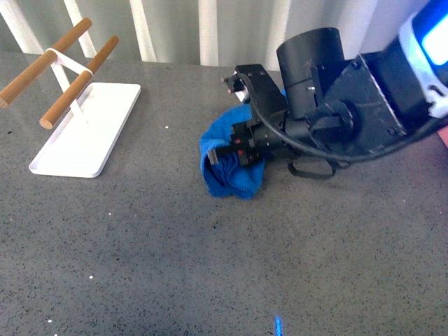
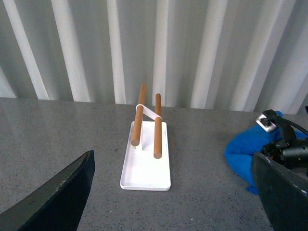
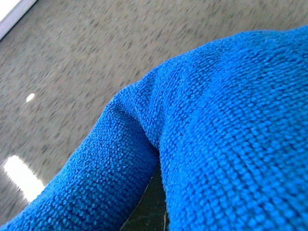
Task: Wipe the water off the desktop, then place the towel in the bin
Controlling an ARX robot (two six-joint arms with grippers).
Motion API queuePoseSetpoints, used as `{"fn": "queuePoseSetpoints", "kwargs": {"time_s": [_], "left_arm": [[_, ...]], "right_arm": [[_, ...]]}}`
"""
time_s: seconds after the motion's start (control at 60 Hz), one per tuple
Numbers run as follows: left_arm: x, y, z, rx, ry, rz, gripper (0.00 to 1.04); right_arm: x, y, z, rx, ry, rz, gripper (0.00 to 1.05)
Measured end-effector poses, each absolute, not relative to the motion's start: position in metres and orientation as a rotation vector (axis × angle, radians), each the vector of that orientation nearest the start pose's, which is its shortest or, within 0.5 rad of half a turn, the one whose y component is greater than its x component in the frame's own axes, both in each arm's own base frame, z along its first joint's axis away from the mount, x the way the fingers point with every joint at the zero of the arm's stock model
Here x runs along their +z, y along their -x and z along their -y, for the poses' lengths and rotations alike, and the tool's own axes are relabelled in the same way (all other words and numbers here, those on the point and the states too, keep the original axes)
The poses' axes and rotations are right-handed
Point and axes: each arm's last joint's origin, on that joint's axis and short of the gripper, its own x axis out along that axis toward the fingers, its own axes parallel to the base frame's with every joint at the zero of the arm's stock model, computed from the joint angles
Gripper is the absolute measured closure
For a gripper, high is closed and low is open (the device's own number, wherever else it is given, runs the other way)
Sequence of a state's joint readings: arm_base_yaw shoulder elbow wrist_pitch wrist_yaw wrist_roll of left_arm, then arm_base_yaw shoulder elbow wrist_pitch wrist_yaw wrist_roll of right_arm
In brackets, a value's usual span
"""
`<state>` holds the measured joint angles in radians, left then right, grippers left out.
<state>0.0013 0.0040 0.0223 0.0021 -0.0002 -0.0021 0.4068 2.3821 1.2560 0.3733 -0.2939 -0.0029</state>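
The blue towel (image 1: 231,178) lies bunched on the speckled grey desktop (image 1: 175,266), a little right of the middle. My right gripper (image 1: 227,155) reaches in low from the right and is shut on the towel, pressing it to the surface. In the right wrist view the towel (image 3: 231,120) fills the lower right of the frame and hides most of the fingers. My left gripper (image 2: 171,202) hangs open and empty above the desktop (image 2: 202,202), with the towel (image 2: 243,156) to one side of it. A salmon-pink sliver of the bin (image 1: 444,138) shows at the right edge behind my right arm.
A white tray (image 1: 87,133) with two wooden bars (image 1: 77,80) on a white stand sits at the back left; it also shows ahead of the left gripper as the tray (image 2: 147,163). A ribbed white wall (image 1: 210,28) closes off the back.
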Motion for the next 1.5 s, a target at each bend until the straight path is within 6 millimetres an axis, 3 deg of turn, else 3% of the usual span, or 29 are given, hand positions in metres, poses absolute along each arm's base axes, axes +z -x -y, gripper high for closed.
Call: {"fn": "queuePoseSetpoints", "kwargs": {"time_s": [0.217, 0.367, 0.55, 0.817, 1.218, 1.501], "left_arm": [[0.171, -0.097, 0.000, 0.001, 0.002, 0.020, 0.07], [0.171, -0.097, 0.000, 0.002, 0.002, 0.020, 0.07], [0.171, -0.097, 0.000, 0.002, 0.002, 0.020, 0.07], [0.171, -0.097, 0.000, 0.002, 0.002, 0.020, 0.07], [0.171, -0.097, 0.000, 0.002, 0.002, 0.020, 0.07], [0.171, -0.097, 0.000, 0.002, 0.002, 0.020, 0.07]], "right_arm": [[0.035, -0.330, -0.157, 0.692, 0.126, -0.828, 1.02], [0.046, -0.299, -0.144, 0.688, 0.204, -0.818, 1.02], [0.070, -0.275, -0.126, 0.708, 0.250, -0.767, 1.02], [0.090, -0.262, -0.087, 0.661, 0.287, -0.737, 1.02], [0.086, -0.251, -0.026, 0.567, 0.286, -0.779, 1.02], [0.083, -0.261, 0.024, 0.428, 0.287, -0.807, 1.02]]}}
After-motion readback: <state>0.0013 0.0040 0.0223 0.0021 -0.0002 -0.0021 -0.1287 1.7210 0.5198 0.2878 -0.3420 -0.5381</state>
